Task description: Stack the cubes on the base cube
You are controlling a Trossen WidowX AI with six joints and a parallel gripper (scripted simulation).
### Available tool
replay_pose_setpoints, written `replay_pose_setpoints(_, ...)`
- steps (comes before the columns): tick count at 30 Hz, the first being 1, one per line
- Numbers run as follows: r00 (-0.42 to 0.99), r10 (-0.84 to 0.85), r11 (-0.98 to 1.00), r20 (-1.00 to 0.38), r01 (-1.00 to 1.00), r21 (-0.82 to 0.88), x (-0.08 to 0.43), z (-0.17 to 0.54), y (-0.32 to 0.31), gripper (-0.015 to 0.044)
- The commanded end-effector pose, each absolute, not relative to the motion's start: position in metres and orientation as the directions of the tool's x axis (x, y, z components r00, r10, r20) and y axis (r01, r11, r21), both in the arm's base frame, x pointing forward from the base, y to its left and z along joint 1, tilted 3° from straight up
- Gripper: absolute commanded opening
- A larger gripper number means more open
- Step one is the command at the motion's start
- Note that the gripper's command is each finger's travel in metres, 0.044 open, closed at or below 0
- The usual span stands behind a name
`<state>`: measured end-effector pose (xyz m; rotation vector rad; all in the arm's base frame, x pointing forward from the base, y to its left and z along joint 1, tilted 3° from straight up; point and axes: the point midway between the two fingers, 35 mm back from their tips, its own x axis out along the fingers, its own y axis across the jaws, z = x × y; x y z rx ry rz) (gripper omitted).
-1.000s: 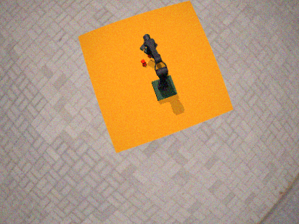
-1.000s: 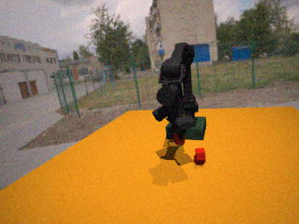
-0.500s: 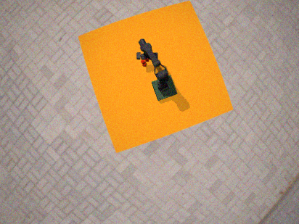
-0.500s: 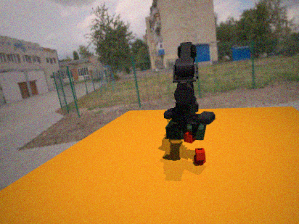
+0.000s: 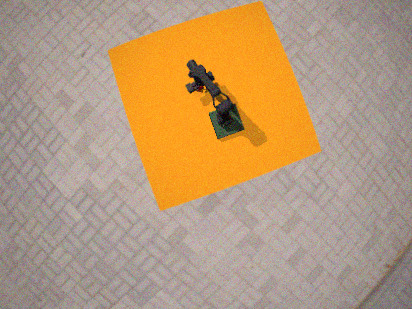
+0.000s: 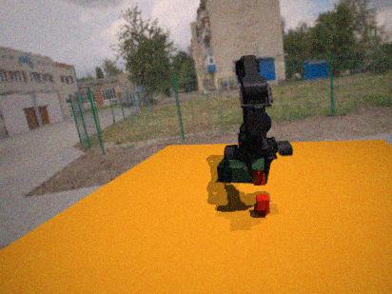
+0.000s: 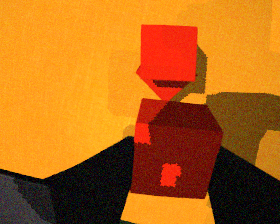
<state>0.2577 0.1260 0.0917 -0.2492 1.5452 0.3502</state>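
Observation:
My gripper (image 6: 259,172) (image 7: 172,149) is shut on a red loose cube (image 6: 259,178) (image 7: 150,172), held above the mat. In the wrist view its near face is dark with bright patches, and it sits squarely between the black fingers. The other loose red cube (image 6: 263,199) (image 7: 169,50) appears to rest on the red base cube (image 6: 261,211) (image 7: 162,93). Only a lower corner of the base shows in the wrist view. The held cube appears above this stack in the exterior view. In the top view the arm mostly hides the cubes.
The orange mat (image 5: 155,104) (image 6: 143,246) (image 7: 60,75) carries everything. The arm's dark green base plate (image 5: 221,130) (image 6: 233,171) stands behind the stack in the exterior view. Shadows of the arm fall around the cubes.

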Motion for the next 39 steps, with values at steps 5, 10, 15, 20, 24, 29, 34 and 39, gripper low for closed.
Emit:
replay_pose_setpoints(5,0.005,0.069,0.909,-0.998,-0.412,0.061,0.256,0.093,0.127,0.0105)
replay_pose_setpoints(10,0.004,0.064,0.903,-0.998,-0.427,0.056,0.256,0.078,0.128,0.0105)
replay_pose_setpoints(15,0.003,0.06,0.897,-0.998,-0.44,0.053,0.255,0.065,0.128,0.0105)
replay_pose_setpoints(20,0.003,0.06,0.896,-0.998,-0.44,0.052,0.255,0.064,0.128,0.0105)
replay_pose_setpoints(24,0.003,0.06,0.896,-0.998,-0.44,0.052,0.255,0.064,0.128,0.0105)
replay_pose_setpoints(29,0.003,0.062,0.899,-0.998,-0.434,0.054,0.255,0.058,0.129,0.0105)
replay_pose_setpoints(34,0.004,0.066,0.904,-0.998,-0.423,0.058,0.256,0.046,0.13,0.0105)
replay_pose_setpoints(39,0.005,0.069,0.909,-0.998,-0.412,0.061,0.256,0.035,0.13,0.0105)
